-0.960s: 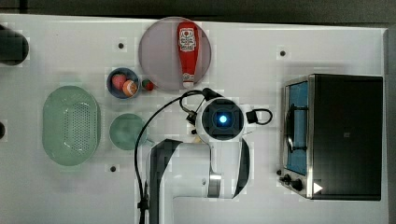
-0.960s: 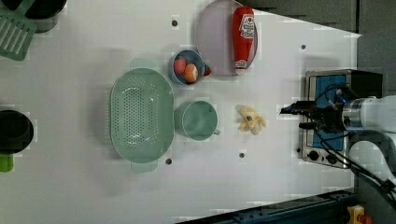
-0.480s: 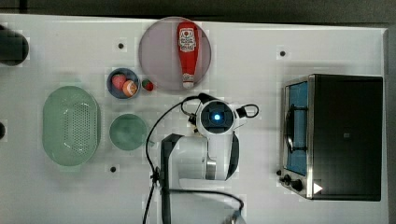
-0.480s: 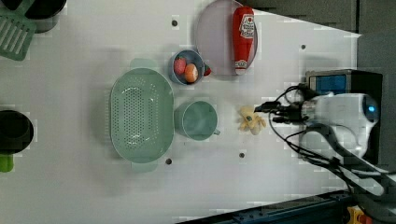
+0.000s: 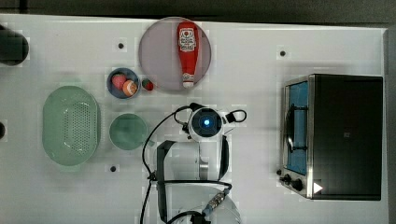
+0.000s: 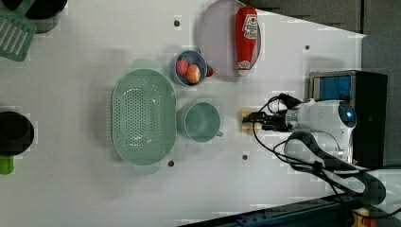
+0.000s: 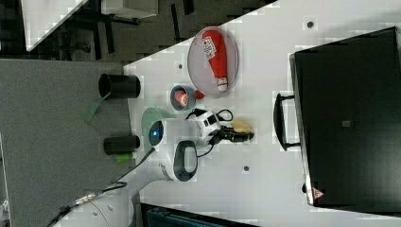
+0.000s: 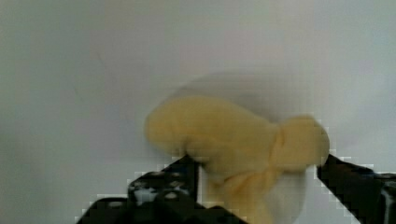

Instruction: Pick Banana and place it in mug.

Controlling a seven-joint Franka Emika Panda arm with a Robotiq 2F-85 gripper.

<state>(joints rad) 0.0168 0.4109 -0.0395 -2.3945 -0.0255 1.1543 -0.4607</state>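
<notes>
The banana (image 8: 233, 135), a small pale-yellow toy fruit, lies on the white table (image 6: 283, 47) just to the left view's right of the mug (image 6: 201, 122). The mug is a round teal-green cup standing upright with nothing in it (image 5: 128, 131). My gripper (image 8: 259, 168) is down at the banana with one black finger (image 8: 180, 175) on each side of it, open, the pads at or very near its sides. In the left view the gripper (image 6: 248, 122) reaches the banana (image 6: 243, 115) from the right. In the top view my wrist (image 5: 205, 122) covers the banana.
A pale-green perforated basket (image 6: 142, 116) stands beyond the mug. A small blue bowl (image 6: 189, 68) holds red and orange fruit. A ketchup bottle (image 6: 246, 38) lies on a round plate (image 6: 215, 38). A black toaster oven (image 5: 336, 135) fills the top view's right.
My arm has come down over the banana. The fingers have started to draw in around it. The banana has not moved.
</notes>
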